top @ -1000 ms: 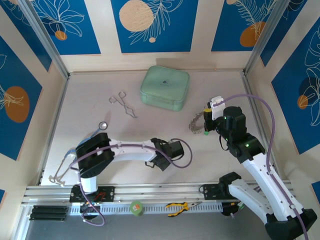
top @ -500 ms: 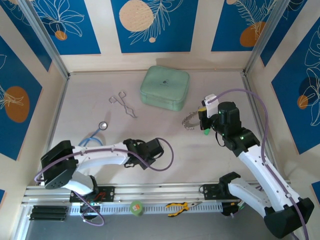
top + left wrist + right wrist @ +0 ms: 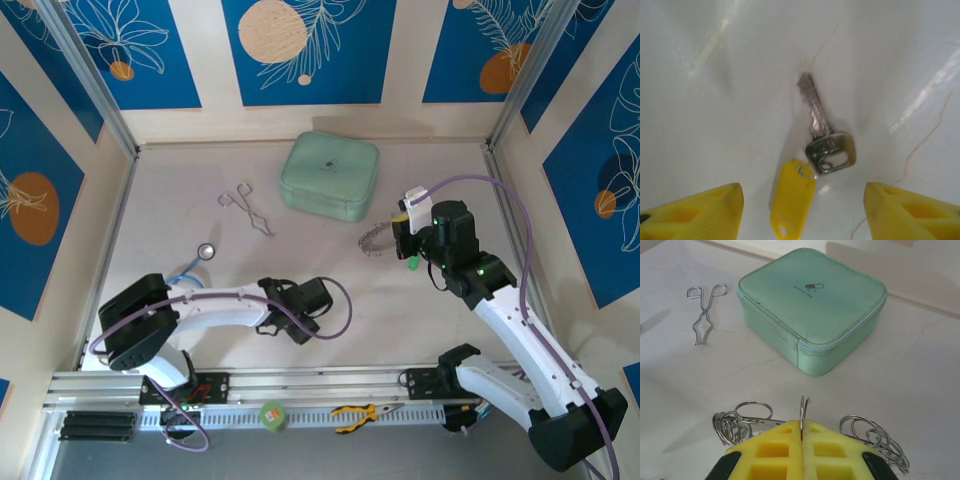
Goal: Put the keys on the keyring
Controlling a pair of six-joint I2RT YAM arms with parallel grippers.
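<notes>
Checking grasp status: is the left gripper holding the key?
No, the key lies loose on the table in front of the open left gripper.

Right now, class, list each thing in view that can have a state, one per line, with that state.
left pincer: open, straddling the yellow-tagged key.
yellow-tagged key: flat on the table, ungripped.
right pincer: shut on the keyring.
keyring: clamped by its wire, loops spread either side.
green case: closed.
forceps: lying flat, tips together.
</notes>
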